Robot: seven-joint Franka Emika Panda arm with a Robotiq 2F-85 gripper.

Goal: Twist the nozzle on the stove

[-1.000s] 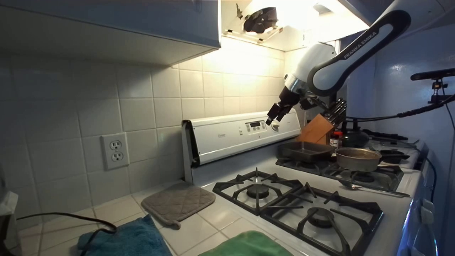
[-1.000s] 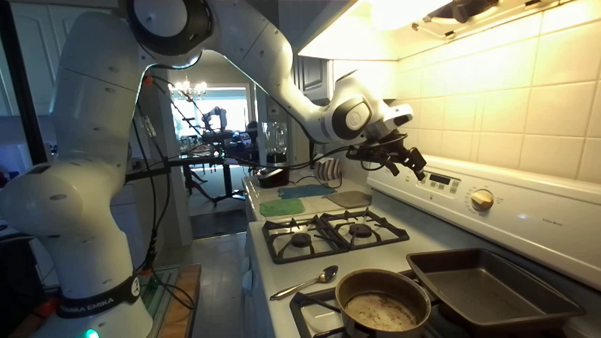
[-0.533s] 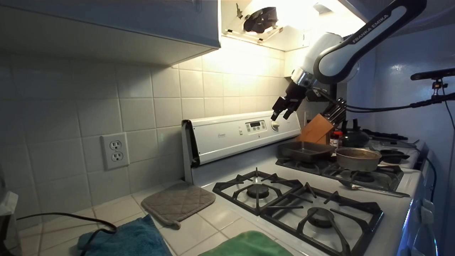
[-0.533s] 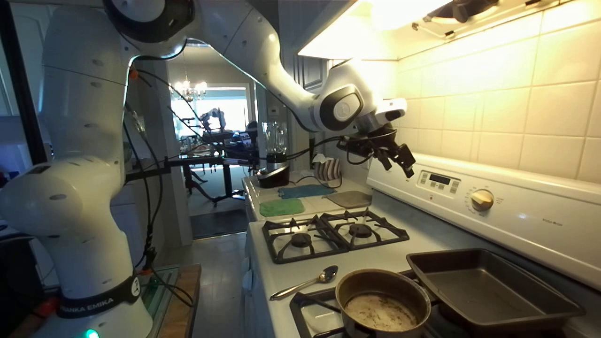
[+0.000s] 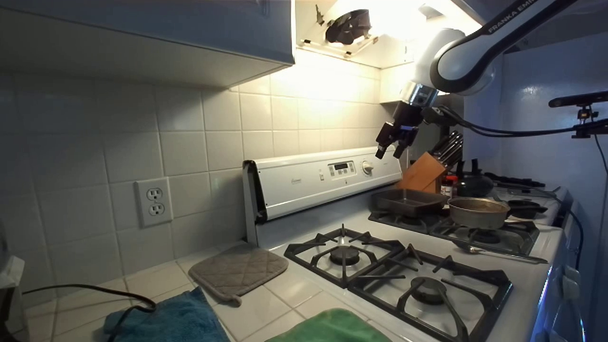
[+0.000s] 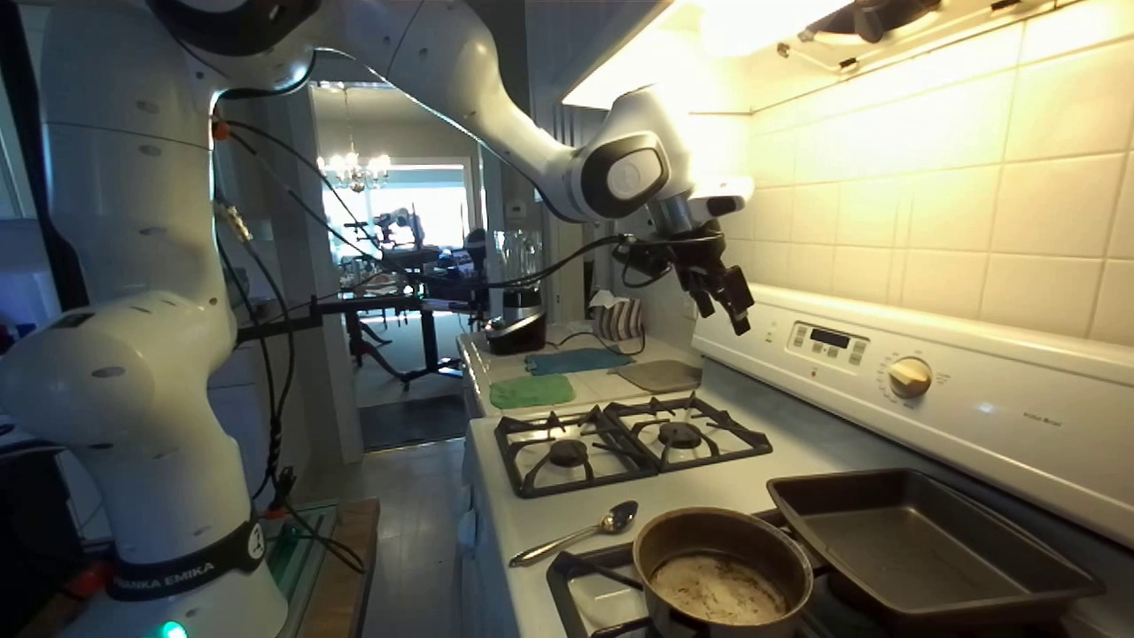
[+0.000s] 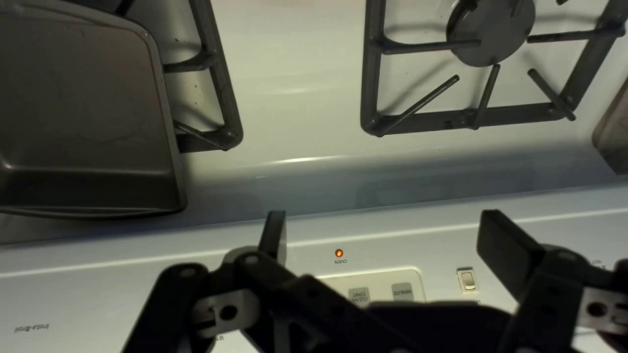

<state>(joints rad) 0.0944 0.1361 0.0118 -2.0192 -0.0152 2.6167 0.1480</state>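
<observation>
The white stove (image 6: 709,483) has an upright back panel with a small dark display (image 6: 829,338). The stove's nozzle is a cream round knob (image 6: 909,377) on that panel, beside the display. It also shows in an exterior view (image 5: 367,167); in the wrist view it is hidden or out of view. My gripper (image 5: 389,153) is open and empty, pointing down in front of the panel, apart from the knob. In the wrist view, my gripper (image 7: 382,218) has its fingers wide apart. A lit orange oven light (image 7: 339,253) and a small rocker switch (image 7: 467,280) show between them.
A dark baking pan (image 6: 939,540) and a saucepan (image 6: 651,567) stand on the near burners, with a spoon (image 6: 576,533) beside them. A wooden knife block (image 5: 422,173) stands past the panel's end. Black grates (image 5: 327,273) cover the other burners. A lit hood hangs above.
My gripper has drawn back from the panel and risen slightly, now pointing more steeply down. It stays open. The stove and pans have not moved.
</observation>
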